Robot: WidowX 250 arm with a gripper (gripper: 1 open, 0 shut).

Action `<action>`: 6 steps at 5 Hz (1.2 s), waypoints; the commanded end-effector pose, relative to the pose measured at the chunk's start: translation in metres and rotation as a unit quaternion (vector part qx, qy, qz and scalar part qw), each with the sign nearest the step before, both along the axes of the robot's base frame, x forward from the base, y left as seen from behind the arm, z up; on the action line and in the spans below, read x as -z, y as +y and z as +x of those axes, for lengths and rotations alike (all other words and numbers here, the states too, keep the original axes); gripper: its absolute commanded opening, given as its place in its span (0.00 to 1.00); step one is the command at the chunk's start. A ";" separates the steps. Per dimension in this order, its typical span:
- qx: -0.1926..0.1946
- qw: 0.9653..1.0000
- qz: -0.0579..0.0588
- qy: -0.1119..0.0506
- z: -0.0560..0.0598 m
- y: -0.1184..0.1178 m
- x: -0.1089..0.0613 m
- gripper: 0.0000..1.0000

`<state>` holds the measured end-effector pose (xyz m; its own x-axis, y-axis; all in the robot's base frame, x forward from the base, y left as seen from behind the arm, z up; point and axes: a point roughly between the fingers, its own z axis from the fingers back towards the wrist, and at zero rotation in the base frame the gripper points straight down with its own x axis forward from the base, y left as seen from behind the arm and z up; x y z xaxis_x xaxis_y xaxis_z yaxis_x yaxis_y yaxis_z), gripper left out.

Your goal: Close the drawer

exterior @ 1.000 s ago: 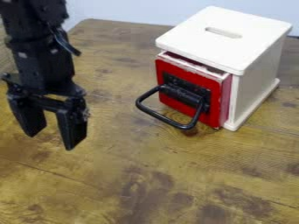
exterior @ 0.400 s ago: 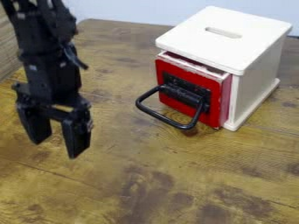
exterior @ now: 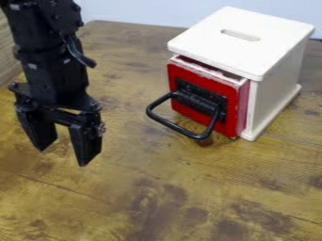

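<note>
No legible text or markings

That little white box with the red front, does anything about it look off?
Yes. The red drawer sticks out slightly from the white cabinet rather than sitting flush, so it looks a bit ajar. Its black loop handle juts toward the table. The tool hangs open to the left, touching nothing.
</note>
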<state>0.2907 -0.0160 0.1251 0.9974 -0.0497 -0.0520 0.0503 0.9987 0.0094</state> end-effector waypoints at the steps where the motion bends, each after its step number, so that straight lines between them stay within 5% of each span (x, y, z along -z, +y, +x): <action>1: 0.001 1.000 0.006 -0.013 0.002 -0.004 0.000 1.00; 3: 0.006 1.000 0.014 -0.005 -0.008 0.000 -0.004 1.00; 6: -0.027 0.999 0.021 -0.002 0.002 0.026 -0.011 1.00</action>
